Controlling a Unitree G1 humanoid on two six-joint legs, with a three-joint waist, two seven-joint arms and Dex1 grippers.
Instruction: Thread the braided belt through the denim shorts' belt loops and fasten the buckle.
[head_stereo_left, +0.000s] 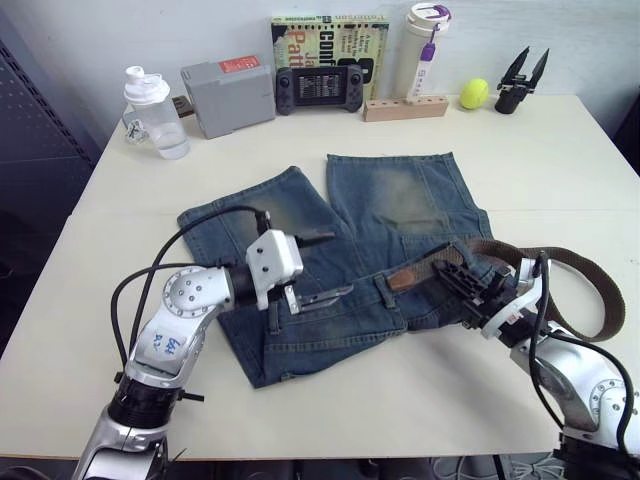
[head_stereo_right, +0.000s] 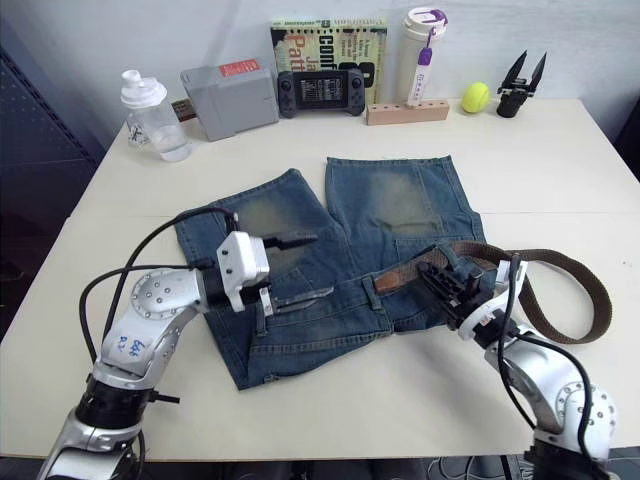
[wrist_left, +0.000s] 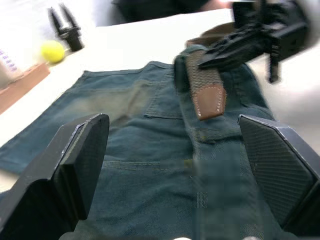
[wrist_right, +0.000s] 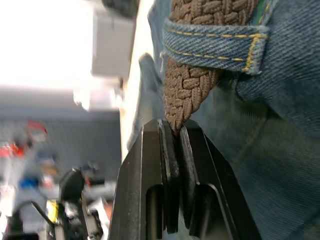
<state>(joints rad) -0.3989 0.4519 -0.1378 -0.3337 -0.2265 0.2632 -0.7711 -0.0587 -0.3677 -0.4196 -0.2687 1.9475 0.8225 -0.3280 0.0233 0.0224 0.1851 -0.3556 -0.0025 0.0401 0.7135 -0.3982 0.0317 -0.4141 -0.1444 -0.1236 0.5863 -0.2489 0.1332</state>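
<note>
Threading under way: right of the tabletop's middle, right gripper (head_stereo_right: 452, 287) clamped on braided belt (head_stereo_right: 570, 275) feeds its tip through a belt loop (wrist_right: 216, 36) of denim shorts (head_stereo_right: 400, 205); left gripper (head_stereo_right: 296, 268), fingers spread, should next draw it onward.

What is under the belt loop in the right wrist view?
The braided belt passes under the belt loop, pinched by the right gripper. The belt's covered stretch is hidden.

This looks like a robotics lab or test room: a plain cream worktop (head_stereo_left: 560, 160) against a bare wall, with a spare black gripper (head_stereo_left: 521, 82), a handheld controller (head_stereo_left: 319, 90), a grey box (head_stereo_left: 228, 96), a tennis ball (head_stereo_left: 474, 93) and a book (head_stereo_left: 330, 45) lined along its back edge.
</note>
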